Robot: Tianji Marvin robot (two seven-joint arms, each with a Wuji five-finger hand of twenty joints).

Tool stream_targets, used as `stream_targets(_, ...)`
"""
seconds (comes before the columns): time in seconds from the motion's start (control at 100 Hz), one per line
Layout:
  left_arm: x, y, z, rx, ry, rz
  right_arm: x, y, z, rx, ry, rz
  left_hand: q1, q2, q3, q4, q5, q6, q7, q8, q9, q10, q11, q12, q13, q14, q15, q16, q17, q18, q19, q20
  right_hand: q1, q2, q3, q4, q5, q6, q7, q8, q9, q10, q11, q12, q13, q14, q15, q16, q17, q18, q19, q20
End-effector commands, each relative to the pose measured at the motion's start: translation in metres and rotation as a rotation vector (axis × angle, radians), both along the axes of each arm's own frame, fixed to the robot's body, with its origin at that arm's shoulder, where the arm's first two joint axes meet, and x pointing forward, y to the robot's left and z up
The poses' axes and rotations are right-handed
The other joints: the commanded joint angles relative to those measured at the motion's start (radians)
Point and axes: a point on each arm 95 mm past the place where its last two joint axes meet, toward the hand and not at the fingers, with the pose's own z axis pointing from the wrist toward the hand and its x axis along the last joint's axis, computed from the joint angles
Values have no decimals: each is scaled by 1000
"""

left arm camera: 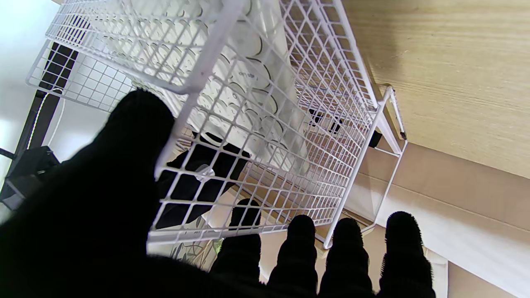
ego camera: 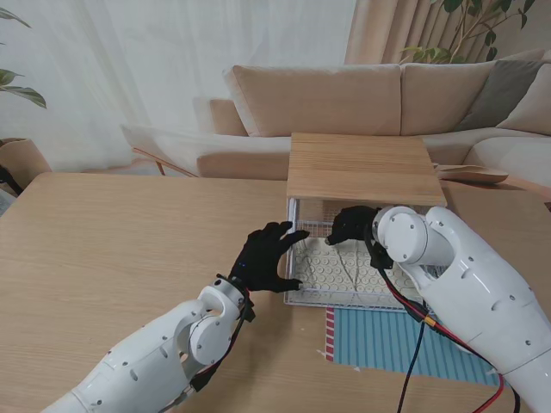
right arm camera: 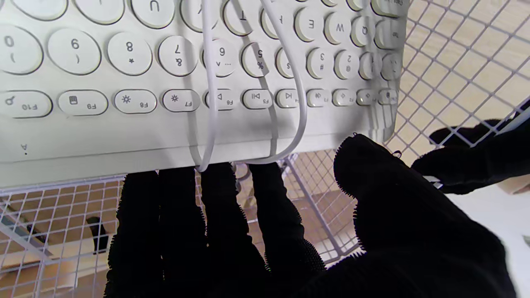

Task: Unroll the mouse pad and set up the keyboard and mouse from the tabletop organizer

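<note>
White round-key keyboard is lying in the pulled-out wire drawer of the wood-topped organizer, its white cable looping across the keys. Right hand is reaching into the drawer at the keyboard's far edge, four fingers together under that edge, thumb beside its corner; a firm hold can't be confirmed. Left hand is resting on the drawer's left side wall, fingers spread, thumb on the mesh, not clearly gripping. Blue striped mouse pad is lying flat on the table, nearer to me than the drawer. Mouse not made out.
</note>
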Motion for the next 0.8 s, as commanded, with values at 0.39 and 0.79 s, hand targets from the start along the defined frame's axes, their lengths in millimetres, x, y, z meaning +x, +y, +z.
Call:
stream_targets(0.39, 4, 2, -1, 15, 16, 11, -18, 9, -14, -67, 76, 147, 70, 51, 108, 24, -9, 28, -21, -13, -25, -40, 1, -10, -29, -28, 1, 3, -10, 1, -35, 23, 23, -136, 128, 28, 115, -96, 57, 0, -41, -121, 206, 192, 92, -75, 253, 95, 7, -29, 54, 11)
stream_targets(0.79, 3, 1, -3, 12, 20, 8, -33, 8, -4, -38, 125, 253, 67, 43, 109, 24, -9, 34, -27, -16, -25, -41, 2, -11, -30, -28, 4, 4, -10, 3, -43, 31, 67, -150, 149, 32, 39, -105, 61, 63, -86, -128, 4, -21, 89, -93, 119, 27, 38, -45, 41, -12)
